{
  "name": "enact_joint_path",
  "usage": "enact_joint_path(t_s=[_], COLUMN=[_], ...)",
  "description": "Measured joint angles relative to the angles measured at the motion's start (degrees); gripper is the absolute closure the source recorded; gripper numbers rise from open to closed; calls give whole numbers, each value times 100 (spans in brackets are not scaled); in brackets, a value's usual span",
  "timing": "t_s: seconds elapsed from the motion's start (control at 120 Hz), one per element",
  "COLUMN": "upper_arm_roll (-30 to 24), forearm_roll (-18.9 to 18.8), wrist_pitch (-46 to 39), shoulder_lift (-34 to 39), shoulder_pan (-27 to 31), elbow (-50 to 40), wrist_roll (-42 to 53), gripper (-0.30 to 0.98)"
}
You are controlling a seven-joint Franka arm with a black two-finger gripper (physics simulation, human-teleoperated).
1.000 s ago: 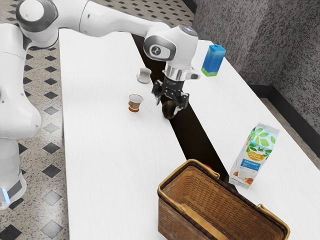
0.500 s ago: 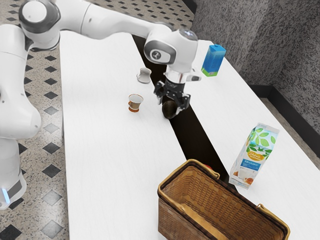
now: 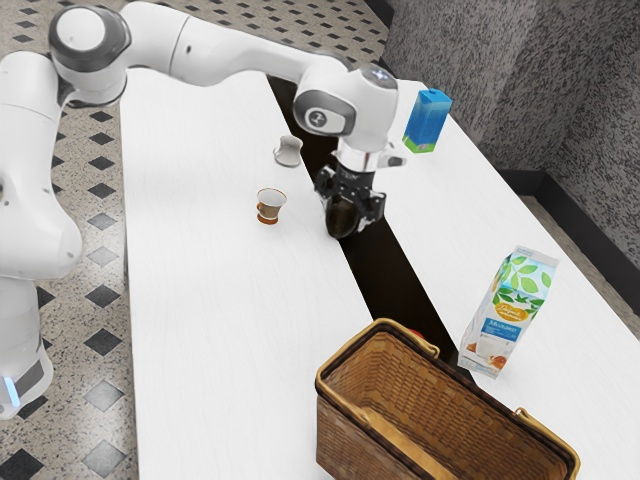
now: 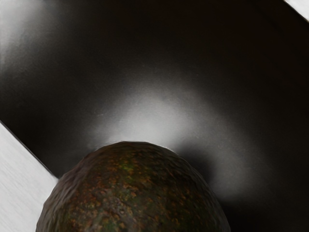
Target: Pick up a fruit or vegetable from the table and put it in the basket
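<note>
In the exterior view the gripper [image 3: 347, 213] has its jaws spread around the avocado [image 3: 341, 222], on the dark strip [image 3: 388, 280]. From it, the basket [image 3: 345, 436] stands at five o'clock, its wicker inside showing; cup [image 3: 269, 208] at nine, milk carton [image 3: 510, 312] at four.

A mottled avocado [image 4: 133, 193] lies well apart from the wicker basket [image 3: 350, 440].

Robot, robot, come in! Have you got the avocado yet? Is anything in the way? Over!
Pincer open around the avocado, no grip yet. Avocado on the dark strip. Carton beside the basket, probably off my path. Over.
</note>
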State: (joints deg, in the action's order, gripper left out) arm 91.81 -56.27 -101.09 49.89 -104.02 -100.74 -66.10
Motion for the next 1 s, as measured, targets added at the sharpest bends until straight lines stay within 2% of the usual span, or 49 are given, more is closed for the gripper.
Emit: enact_joint_path(t_s=[0.142, 0.225, 0.308, 0.558, 0.683, 0.808, 1.0], upper_arm_roll=[87, 156, 175, -118, -348, -626, -1860], forearm_roll=[-112, -129, -137, -77, 182, 619, 1348], wrist_pitch=[-29, -35, -36, 458, 877, 1210, 1633], shoulder_lift=[55, 77, 100, 108, -129, -783, -1707], shoulder_pan=[-94, -113, -127, -230, -207, -130, 685], elbow=[64, 69, 72, 373, 503, 581, 590], wrist_roll=[28, 32, -4, -125, -164, -193, -229], gripper=[8, 23, 32, 37, 38, 38, 38])
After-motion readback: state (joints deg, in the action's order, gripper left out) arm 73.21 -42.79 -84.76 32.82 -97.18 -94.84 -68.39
